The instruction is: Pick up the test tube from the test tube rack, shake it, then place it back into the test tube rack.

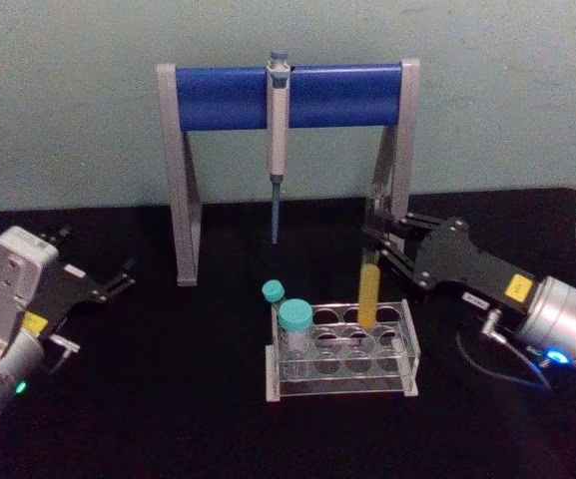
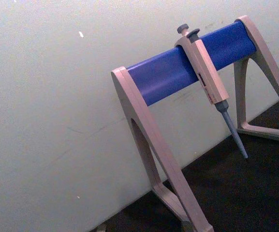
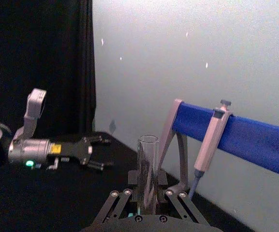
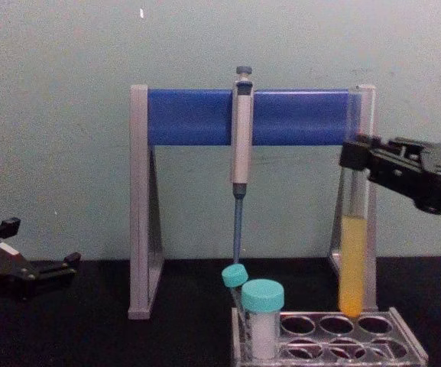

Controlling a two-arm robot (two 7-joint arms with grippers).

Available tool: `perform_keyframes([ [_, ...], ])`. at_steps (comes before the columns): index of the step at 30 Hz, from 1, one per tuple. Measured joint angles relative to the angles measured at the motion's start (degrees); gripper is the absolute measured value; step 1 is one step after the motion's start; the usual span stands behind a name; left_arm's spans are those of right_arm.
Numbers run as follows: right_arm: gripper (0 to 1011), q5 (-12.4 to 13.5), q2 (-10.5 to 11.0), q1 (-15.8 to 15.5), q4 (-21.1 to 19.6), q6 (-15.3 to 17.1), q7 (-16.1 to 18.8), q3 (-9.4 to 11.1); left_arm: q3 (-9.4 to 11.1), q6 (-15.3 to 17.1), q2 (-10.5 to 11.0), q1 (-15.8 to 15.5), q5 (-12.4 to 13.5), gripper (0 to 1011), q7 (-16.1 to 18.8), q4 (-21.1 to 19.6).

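Observation:
The test tube (image 1: 369, 294) stands upright, yellow-orange liquid in its lower part, with its round bottom level with the top of a back-row hole of the clear test tube rack (image 1: 342, 385). My right gripper (image 1: 375, 242) reaches in from the right and is shut on the tube's clear upper part. From the chest, the tube (image 4: 351, 260) hangs from the right gripper (image 4: 355, 157) with its tip right at the rack (image 4: 403, 336) top. The right wrist view shows the tube (image 3: 148, 159) between the fingers. My left gripper (image 1: 118, 277) rests open at the far left, well away from the rack.
Behind the rack stands a grey-and-blue pipette stand (image 1: 218, 97) with a pipette (image 1: 278, 130) hanging from it. Two teal-capped vials (image 1: 294, 321) sit in the rack's left end. The black table (image 1: 168, 399) lies between the left gripper and the rack.

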Motion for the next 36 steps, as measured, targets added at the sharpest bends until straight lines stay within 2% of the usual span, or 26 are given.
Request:
perform_keyframes([
  [3,229,-0.11,2.39,-0.88,-1.94,1.66,-0.79,0.22,0.0,0.0,0.0,0.0,0.0,1001,0.0,0.0],
  [4,229,-0.11,2.39,-0.88,-1.94,1.66,-0.79,0.22,0.0,0.0,0.0,0.0,0.0,1001,0.0,0.0],
  [7,229,-0.82,4.86,-2.4,-3.72,2.68,-2.74,1.09,0.0,0.0,0.0,0.0,0.0,1001,0.0,0.0],
  [10,229,-1.38,5.63,-3.57,-4.54,2.64,-4.98,2.26,0.0,0.0,0.0,0.0,0.0,1001,0.0,0.0],
  [13,229,-2.7,5.46,-4.29,-4.91,2.14,-7.58,3.28,0.0,0.0,0.0,0.0,0.0,1001,0.0,0.0],
  [15,229,-3.51,5.03,-4.43,-4.94,1.83,-8.83,3.62,0.0,0.0,0.0,0.0,0.0,1001,0.0,0.0],
  [18,229,-5.5,3.24,-4.22,-4.39,1.21,-11.48,4.13,0.0,0.0,0.0,0.0,0.0,1001,0.0,0.0],
  [22,229,-6.55,1.27,-3.72,-3.24,0.43,-13.02,4.37,0.0,0.0,0.0,0.0,0.0,1001,0.0,0.0],
  [26,229,-7.8,-1.91,-2.48,-0.86,-0.67,-14.45,4.26,0.0,0.0,0.0,0.0,0.0,1001,0.0,0.0],
  [29,229,-7.94,-3.74,-1.38,0.92,-1.22,-14.01,3.76,0.0,0.0,0.0,0.0,0.0,1001,0.0,0.0],
  [33,229,-7.21,-5.0,-0.35,2.36,-1.6,-12.31,3.35,0.0,0.0,0.0,0.0,0.0,1001,0.0,0.0],
  [36,229,-5.11,-5.73,0.79,3.66,-1.8,-8.88,2.69,0.0,0.0,0.0,0.0,0.0,1001,0.0,0.0],
])
